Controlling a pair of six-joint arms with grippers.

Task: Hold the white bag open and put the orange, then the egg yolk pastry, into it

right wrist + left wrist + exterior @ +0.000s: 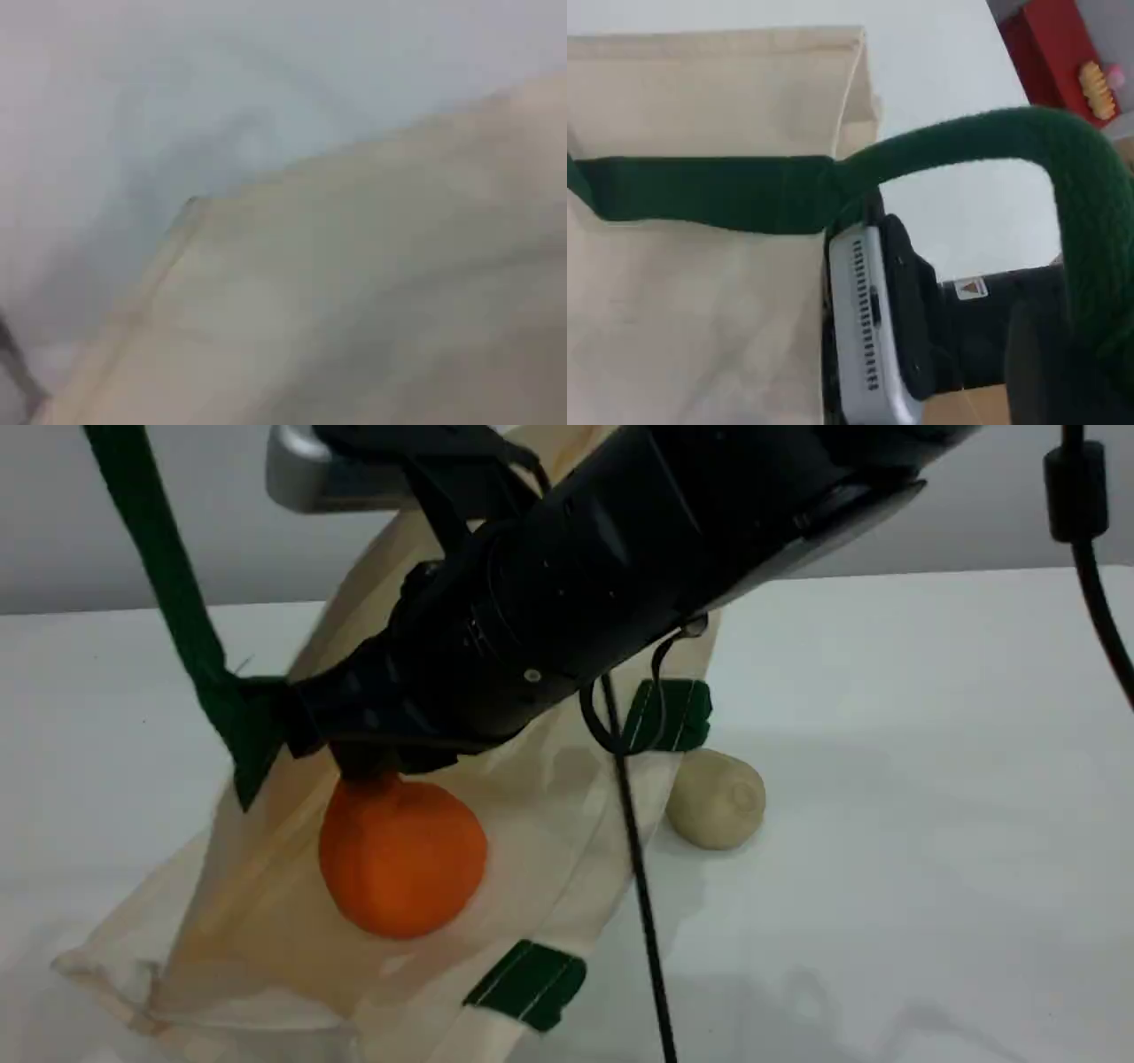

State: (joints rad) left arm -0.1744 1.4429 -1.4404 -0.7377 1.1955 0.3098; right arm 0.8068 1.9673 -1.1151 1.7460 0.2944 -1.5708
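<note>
A black right arm [567,602] reaches down from the top right across a cream-white canvas bag [549,850] on a white table [930,824]. Its gripper [368,766] is closed on the knobby neck of the orange [403,859], which hangs over the bag's pale cloth at the near left. The fruit's skin is matte and bright, its body rounded and a little faceted. The egg yolk pastry [716,798], a smooth beige ball with a faint dimple, sits on the table just beside the bag's right edge, near a dark green patch [669,715] stitched with light thread. A second green patch [529,983] lies at the bag's near edge. At far left a dark green woven strap handle [155,558] rises taut toward the top edge. In the left wrist view the same strap [992,142] arches thick and ribbed over the dark left gripper [1063,363], whose jaws are closed on it, with plain canvas [691,319] below and a silver, slotted camera housing [868,336] alongside. The right wrist view is blurred: only pale cloth and table can be made out. A thin black cable [638,868] hangs in front of the bag.
</note>
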